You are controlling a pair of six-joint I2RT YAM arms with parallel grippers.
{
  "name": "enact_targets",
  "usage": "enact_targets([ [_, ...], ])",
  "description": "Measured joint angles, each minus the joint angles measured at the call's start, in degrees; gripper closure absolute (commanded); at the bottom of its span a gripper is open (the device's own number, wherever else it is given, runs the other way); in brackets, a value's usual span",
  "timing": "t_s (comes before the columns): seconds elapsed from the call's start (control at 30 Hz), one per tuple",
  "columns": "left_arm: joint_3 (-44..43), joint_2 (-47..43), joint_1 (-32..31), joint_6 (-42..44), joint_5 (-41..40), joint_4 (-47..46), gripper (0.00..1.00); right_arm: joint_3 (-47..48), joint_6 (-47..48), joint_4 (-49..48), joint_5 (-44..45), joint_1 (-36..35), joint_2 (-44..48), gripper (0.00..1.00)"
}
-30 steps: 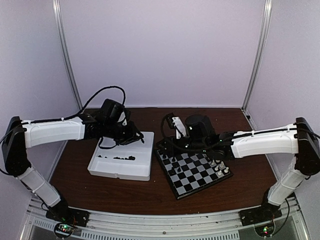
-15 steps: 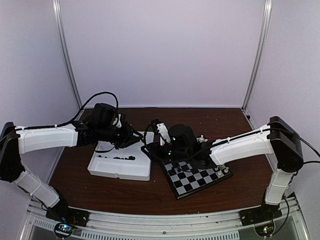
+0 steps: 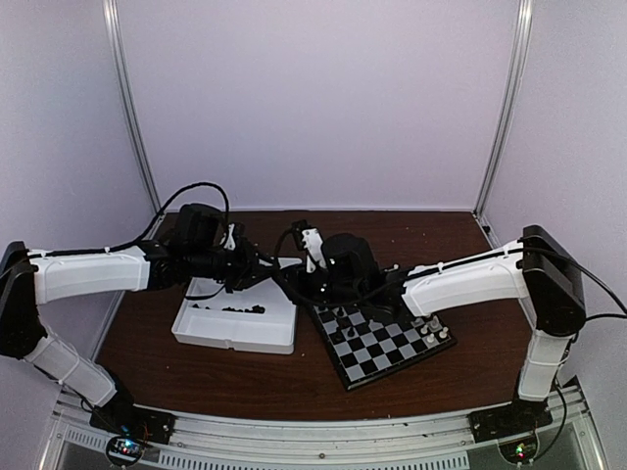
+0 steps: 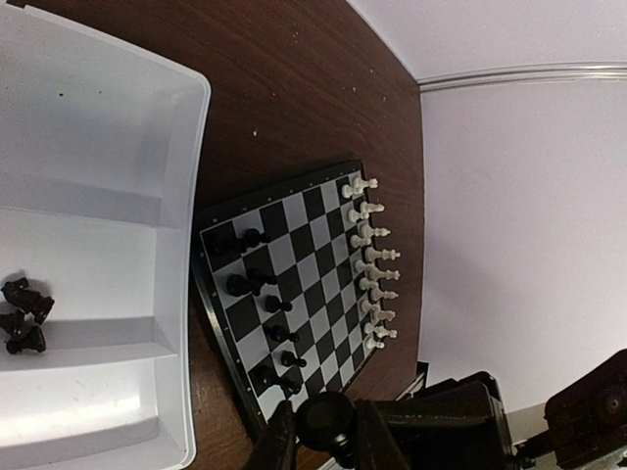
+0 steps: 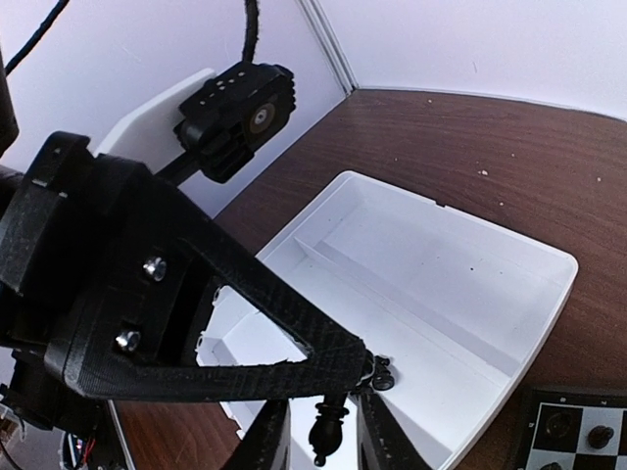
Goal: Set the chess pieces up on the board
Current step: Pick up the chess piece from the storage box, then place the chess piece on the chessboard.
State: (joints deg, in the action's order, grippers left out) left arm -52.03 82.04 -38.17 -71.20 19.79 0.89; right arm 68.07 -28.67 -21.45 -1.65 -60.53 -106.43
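My left gripper (image 3: pixel 263 270) is shut on a tiny black chess piece (image 4: pixel 327 419); its round base shows between my fingers (image 4: pixel 277 443) in the left wrist view. In the right wrist view the piece (image 5: pixel 326 427) hangs from the left gripper's tip (image 5: pixel 353 367) between the fingers of my right gripper (image 5: pixel 323 443), which stands open around it without touching. My right gripper (image 3: pixel 286 280) meets the left one over the tray's right edge. The board (image 3: pixel 387 345) holds several black pieces (image 4: pixel 263 284) on its left side.
The white partitioned tray (image 3: pixel 235 331) lies left of the board, with several black pieces (image 3: pixel 231 309) in it. White pieces (image 3: pixel 431 328) line the board's right side. The tray (image 5: pixel 441 264) lies under both grippers. Walls close in on three sides.
My right arm has swung left from over the board to the left gripper at the tray's right edge. The left gripper has dropped slightly, still holding its piece.
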Motion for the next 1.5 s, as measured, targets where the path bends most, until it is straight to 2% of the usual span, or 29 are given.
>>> enact_targets([
  [0.1,0.31,0.0,0.0,-0.44,0.48,-0.52,0.84,0.24,0.13,0.35,0.28,0.0,-0.33,0.82],
  [0.23,0.7,0.0,0.0,-1.01,0.98,-1.44,0.83,0.24,0.02,0.9,0.57,0.0,-0.42,0.92],
  [0.37,1.05,0.0,0.0,-1.42,1.03,-2.29,0.83,0.24,0.13,1.2,1.31,0.0,-0.42,0.93],
  [0.43,1.16,0.0,0.0,-1.42,1.05,-2.49,0.77,0.24,0.17,1.2,1.81,0.0,-0.39,0.95],
  [0.5,1.55,-0.04,0.0,-1.51,1.03,-2.86,0.65,0.24,0.2,1.51,1.9,0.0,-0.37,0.96],
  [0.57,1.99,-0.26,0.0,-1.2,0.96,-2.91,0.58,0.22,0.2,2.03,2.05,-0.09,-0.15,0.97],
  [0.63,2.45,-0.85,0.24,-0.48,0.74,-2.45,0.54,0.13,0.2,2.91,2.16,-0.09,0.48,0.97],
  [0.73,2.51,-2.58,1.05,2.05,-0.04,-0.31,0.53,-0.66,0.24,5.97,2.56,-0.09,2.89,0.96],
  [1.13,-4.96,-4.83,3.63,17.9,-4.68,15.58,0.53,-0.68,2.89,32.15,2.16,1.88,18.49,0.95],
  [1.3,-6.43,-4.83,3.63,21.81,-7.04,19.45,0.53,3.39,3.41,45.79,2.05,3.26,17.73,0.95],
  [1.5,-8.37,-4.79,3.63,25.75,-9.2,23.63,0.53,11.67,4.31,57.02,0.96,3.8,13.57,0.94],
])
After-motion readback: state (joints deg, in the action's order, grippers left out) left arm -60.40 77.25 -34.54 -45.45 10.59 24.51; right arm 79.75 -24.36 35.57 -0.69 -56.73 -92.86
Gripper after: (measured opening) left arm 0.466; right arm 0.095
